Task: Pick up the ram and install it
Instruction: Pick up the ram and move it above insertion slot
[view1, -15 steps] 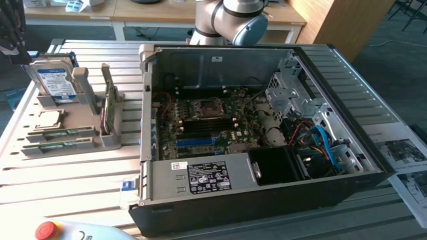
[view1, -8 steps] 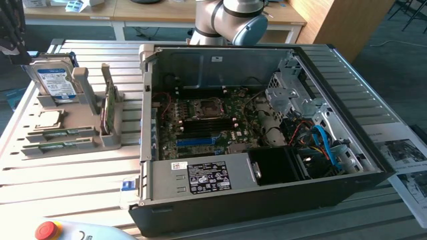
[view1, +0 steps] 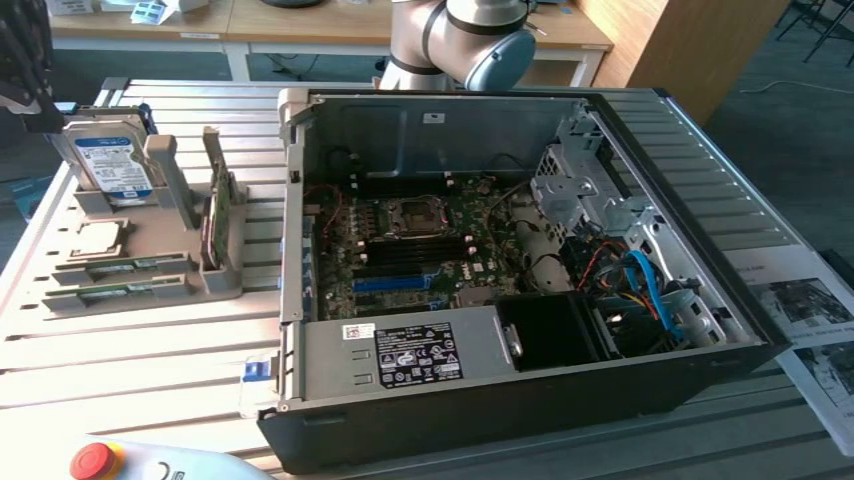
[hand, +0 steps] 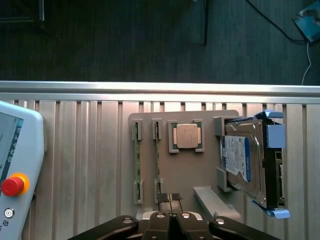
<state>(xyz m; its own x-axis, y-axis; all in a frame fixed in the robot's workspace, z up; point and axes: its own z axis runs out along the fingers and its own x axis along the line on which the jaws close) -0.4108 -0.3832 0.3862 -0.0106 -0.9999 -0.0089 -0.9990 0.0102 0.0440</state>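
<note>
Two thin green ram sticks stand on edge in the slots of a grey holder (hand: 200, 170), one (hand: 136, 162) farther out and one (hand: 157, 160) closer in. In the exterior view they (view1: 127, 266) sit at the holder's (view1: 200, 285) left part. My gripper (hand: 169, 198) hangs above the holder with its fingers shut together and nothing between them. Its tips are well above the inner stick. The open computer case (view1: 320, 130) with its motherboard (view1: 407, 250) lies to the exterior view's right of the holder.
The holder also carries a square silvery CPU (hand: 187, 136) and a silver hard drive (hand: 247, 162) with a blue-white label. A teach pendant with a red stop button (hand: 12, 186) lies on the slatted table (hand: 90, 150). Papers (view1: 814, 310) lie at the exterior view's right.
</note>
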